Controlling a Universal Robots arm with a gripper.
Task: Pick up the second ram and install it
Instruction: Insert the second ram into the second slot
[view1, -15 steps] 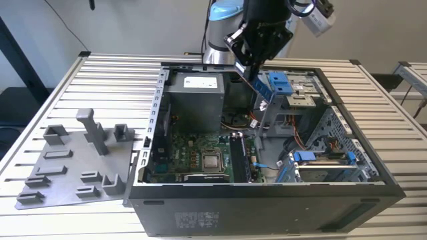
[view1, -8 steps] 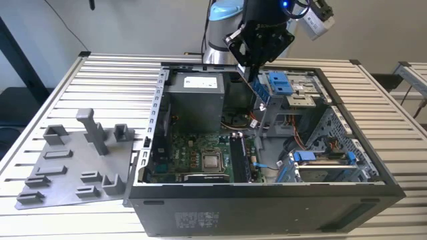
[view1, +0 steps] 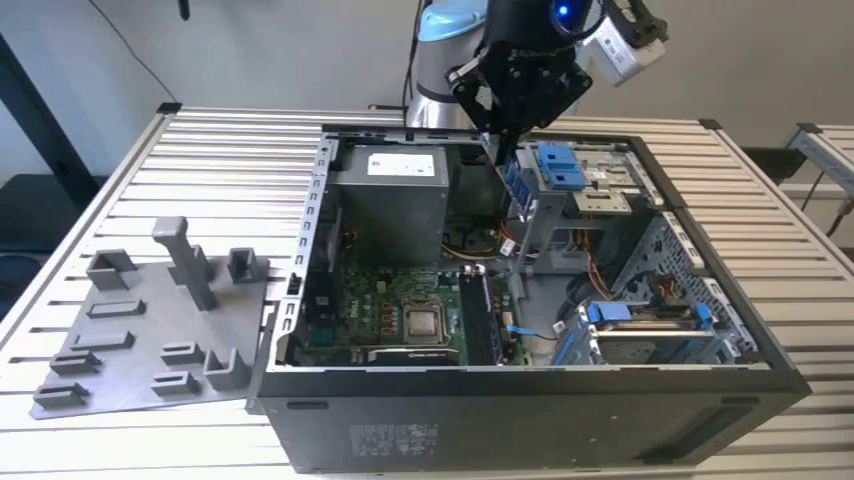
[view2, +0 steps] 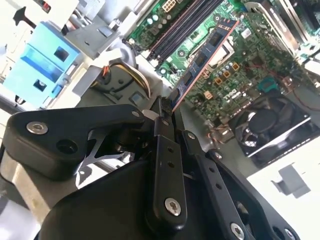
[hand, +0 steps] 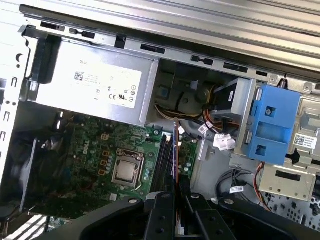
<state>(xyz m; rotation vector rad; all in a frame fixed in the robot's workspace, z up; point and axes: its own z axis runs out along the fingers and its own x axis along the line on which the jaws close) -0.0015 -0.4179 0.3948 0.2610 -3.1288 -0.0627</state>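
I read the gripper (view2: 170, 102) as closed on one end of the ram (view2: 206, 49), jaws pinching its flat faces; the stick juts out over the motherboard (view2: 250, 55) inside the open case (view1: 534, 400); in the first wrist view it runs edge-on above the dark memory slots (hand: 162, 165), near the processor (hand: 125, 172); in the exterior view a grey fixture plate (view1: 147, 340) lies on the tabletop (view1: 227, 140) at 9 o'clock from the case.
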